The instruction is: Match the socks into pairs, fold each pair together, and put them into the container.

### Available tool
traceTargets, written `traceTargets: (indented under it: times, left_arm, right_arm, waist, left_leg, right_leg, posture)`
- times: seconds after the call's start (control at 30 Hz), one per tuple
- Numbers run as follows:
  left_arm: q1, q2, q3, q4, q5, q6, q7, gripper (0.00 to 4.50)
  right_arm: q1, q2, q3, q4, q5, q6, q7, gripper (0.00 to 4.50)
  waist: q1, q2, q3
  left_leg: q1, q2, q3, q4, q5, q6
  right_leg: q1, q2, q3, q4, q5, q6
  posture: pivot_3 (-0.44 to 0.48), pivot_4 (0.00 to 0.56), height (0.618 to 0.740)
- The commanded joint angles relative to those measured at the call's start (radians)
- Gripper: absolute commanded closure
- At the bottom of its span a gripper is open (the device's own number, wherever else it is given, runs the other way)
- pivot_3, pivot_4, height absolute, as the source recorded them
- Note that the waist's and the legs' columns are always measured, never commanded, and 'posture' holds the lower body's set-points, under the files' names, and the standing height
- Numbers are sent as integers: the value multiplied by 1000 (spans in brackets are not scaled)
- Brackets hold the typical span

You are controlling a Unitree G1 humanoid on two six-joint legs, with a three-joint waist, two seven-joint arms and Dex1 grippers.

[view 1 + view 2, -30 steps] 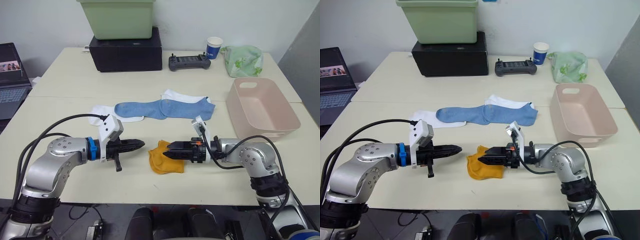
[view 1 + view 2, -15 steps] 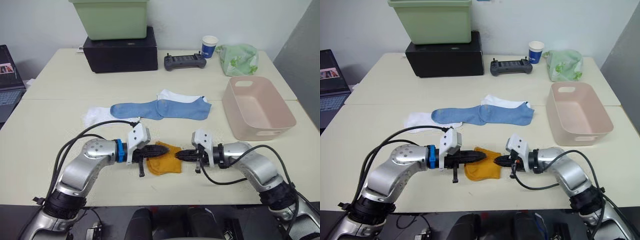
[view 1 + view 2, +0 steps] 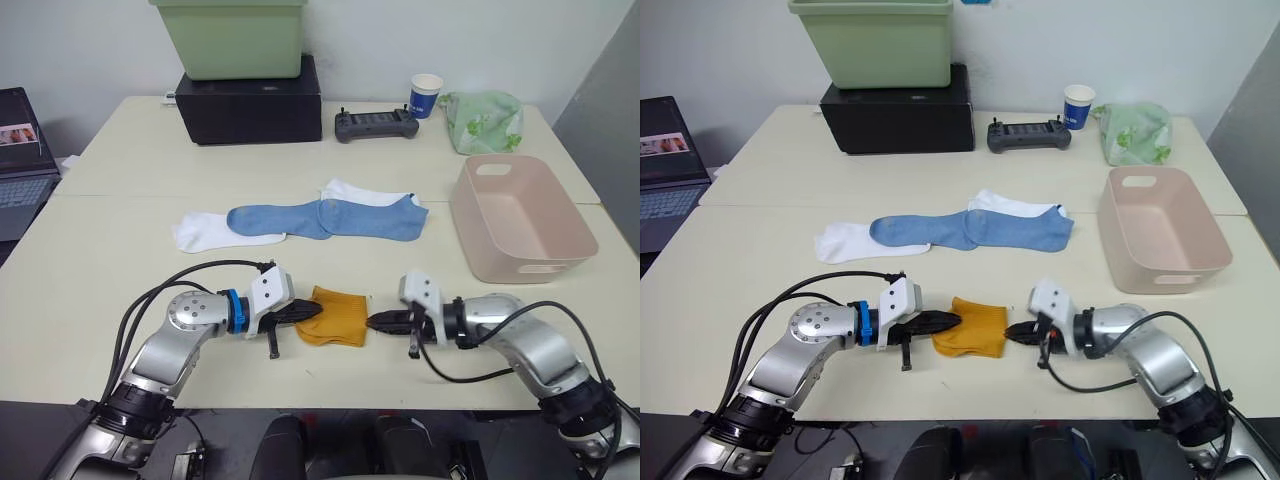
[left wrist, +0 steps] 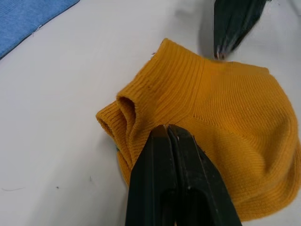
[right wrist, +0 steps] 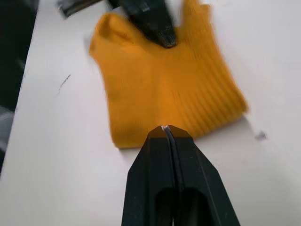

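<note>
While the ribbed mustard sock bundle (image 3: 336, 316) is lying folded at the table's (image 3: 120, 260) six o'clock edge, the left gripper (image 3: 308, 311) is pressing clenched fingertips onto it and the right gripper (image 3: 376, 321), also clenched, is touching its three o'clock edge

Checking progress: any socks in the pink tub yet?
No, the pink tub holds nothing; the folded mustard socks lie on the table between both claws.

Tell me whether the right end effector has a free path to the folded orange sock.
Probably yes. The right end effector, fingers shut, is already touching the orange sock's right edge. The left end effector touches the sock's opposite edge, leaving the right side open.
</note>
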Motion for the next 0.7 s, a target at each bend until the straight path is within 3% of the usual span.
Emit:
traceTargets:
  times: [0.03,0.33,0.53,0.7]
  left_arm:
    - [13,14,-8,16,20,-13,-18,4500]
    - [9,12,-8,26,28,-22,-25,4500]
    - [19,18,2,18,27,-27,-26,4500]
    - [12,16,7,23,23,-28,-25,4500]
  right_arm:
    - [-32,6,-94,-41,126,266,-70,3504]
    - [-100,157,-197,16,247,624,-237,301]
    - [-135,332,-303,58,304,831,-319,301]
    - [-161,470,-361,149,295,857,-397,301]
  waist:
    - [0,0,0]
    - [-2,0,-1]
    - [-4,0,-1]
    - [-7,1,-1]
  left_leg:
    - [0,0,0,0,0,0]
    - [0,0,0,0,0,0]
    - [1,0,0,-1,0,0]
    - [0,1,0,-2,0,0]
  right_leg:
    - [0,0,0,0,0,0]
    - [0,0,0,0,0,0]
    - [0,1,0,0,0,0]
    - [-1,2,0,1,0,0]
  posture:
    - [0,150,740]
    - [0,150,740]
    - [0,150,740]
    - [0,150,740]
